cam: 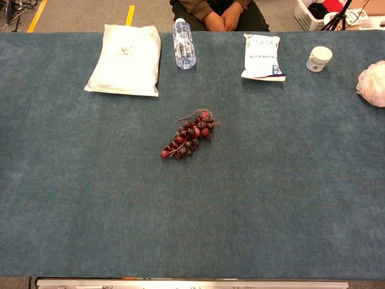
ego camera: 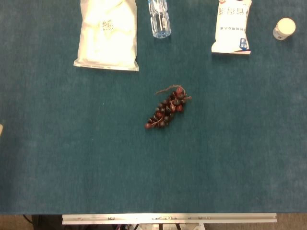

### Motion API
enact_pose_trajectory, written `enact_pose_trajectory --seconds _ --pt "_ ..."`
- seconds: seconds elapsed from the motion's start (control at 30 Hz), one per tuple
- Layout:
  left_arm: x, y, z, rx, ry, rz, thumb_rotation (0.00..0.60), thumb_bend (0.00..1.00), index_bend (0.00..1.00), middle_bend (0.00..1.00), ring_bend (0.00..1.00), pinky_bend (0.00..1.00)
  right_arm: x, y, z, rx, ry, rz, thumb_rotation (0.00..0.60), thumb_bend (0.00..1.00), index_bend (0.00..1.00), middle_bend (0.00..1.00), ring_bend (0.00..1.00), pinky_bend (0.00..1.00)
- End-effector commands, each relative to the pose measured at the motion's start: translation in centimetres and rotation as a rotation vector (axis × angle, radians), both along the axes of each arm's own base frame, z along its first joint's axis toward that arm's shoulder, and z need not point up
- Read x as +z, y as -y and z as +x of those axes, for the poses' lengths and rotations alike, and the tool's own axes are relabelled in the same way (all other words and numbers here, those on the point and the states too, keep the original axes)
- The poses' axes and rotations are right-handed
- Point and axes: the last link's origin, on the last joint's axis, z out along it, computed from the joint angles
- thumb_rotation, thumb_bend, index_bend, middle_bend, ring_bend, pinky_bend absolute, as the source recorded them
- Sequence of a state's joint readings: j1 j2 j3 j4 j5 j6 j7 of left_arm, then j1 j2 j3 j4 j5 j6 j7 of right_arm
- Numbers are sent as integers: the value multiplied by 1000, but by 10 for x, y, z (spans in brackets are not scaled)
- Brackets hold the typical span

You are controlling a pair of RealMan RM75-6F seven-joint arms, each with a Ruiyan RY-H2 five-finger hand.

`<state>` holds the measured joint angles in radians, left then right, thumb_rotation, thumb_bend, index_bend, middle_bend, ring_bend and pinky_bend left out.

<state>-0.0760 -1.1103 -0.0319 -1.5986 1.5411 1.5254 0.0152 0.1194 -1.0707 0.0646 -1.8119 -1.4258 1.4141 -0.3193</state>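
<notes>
Bunch of dark red grapes (ego camera: 167,110) lies mid-table on the teal cloth (ego camera: 72,158), stem end toward the far side, tilted diagonally. Nothing touches it. Neither the left hand nor the right hand appears in either view, so finger state cannot be told. Along the far edge, well apart from the grapes: large white bag (ego camera: 107,33) at left, clear water bottle (ego camera: 159,19) lying beside it, white snack packet (ego camera: 232,28), small white jar (ego camera: 284,28). Chest view adds a white mesh-wrapped item (cam: 373,84) at the right edge.
</notes>
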Motion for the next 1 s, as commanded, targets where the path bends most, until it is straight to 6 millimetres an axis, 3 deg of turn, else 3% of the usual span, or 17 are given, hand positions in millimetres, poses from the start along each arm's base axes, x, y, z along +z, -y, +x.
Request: enact_pose_trajectory --seconds 0.03,0.33,0.53,0.7,1.0 --pt "0 1 -1 3 -2 0 600 253 321 309 230 175 -1 2 1 4 -1 6 600 281 476 501 410 471" --pt "2 4 -3 11 5 7 600 253 321 309 230 175 -8 15 5 19 -12 46 600 282 476 501 410 471" --pt "3 6 -3 9 13 8 600 253 321 309 230 175 -20 41 17 47 -22 95 600 281 476 501 410 471" --pt "5 9 -5 14 21 10 600 253 321 309 230 175 -42 70 36 104 -7 154 600 282 476 501 410 471" --pt "8 16 -7 15 36 24 600 253 322 309 230 174 -100 113 83 208 -5 279 600 282 476 501 410 471"
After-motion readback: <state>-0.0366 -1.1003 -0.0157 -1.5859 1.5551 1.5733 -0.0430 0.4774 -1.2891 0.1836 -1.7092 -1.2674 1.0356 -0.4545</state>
